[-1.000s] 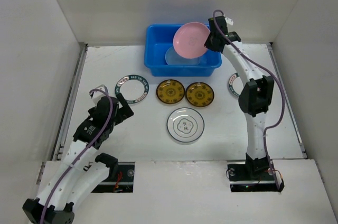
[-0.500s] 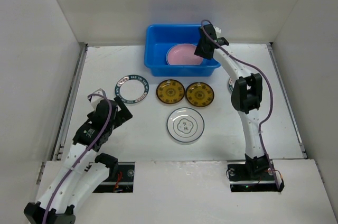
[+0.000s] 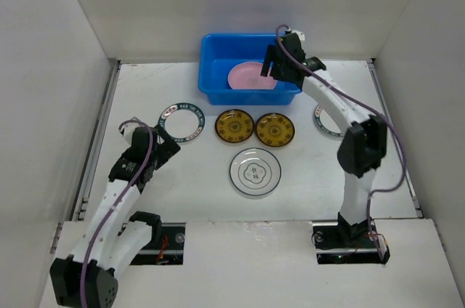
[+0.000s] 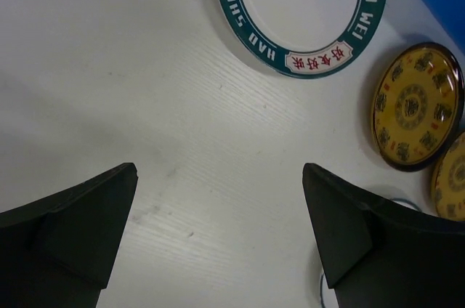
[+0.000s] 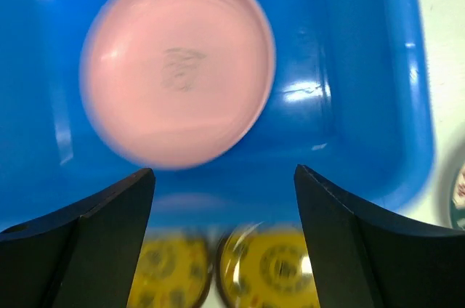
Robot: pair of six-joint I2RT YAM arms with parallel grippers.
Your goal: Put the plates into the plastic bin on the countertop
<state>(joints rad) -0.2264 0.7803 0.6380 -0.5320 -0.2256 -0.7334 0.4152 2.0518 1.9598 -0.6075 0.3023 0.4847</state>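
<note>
The blue plastic bin [image 3: 211,68] stands at the back of the white countertop [image 3: 196,177]. A pink plate [image 3: 249,76] [image 5: 178,65] lies flat inside it. My right gripper [image 3: 271,70] [image 5: 224,235] hovers open and empty over the bin's near wall [image 5: 363,104]. My left gripper [image 3: 166,150] [image 4: 218,235] is open over bare countertop, just short of a green-rimmed plate [image 3: 182,122] [image 4: 301,3]. Two amber plates [image 3: 235,126] [image 3: 275,128] lie side by side in front of the bin. A white plate with a centre mark [image 3: 255,172] sits nearer to me.
Another green-rimmed plate [image 3: 322,119] lies at the right, partly hidden by my right arm. White walls enclose the countertop on three sides. The amber plates also show in the wrist views [image 4: 416,104] [image 5: 272,268].
The right gripper carried the pink plate down into the bin, opened and let it go; the plate now lies flat. The left arm's elbow shifted slightly right.
</note>
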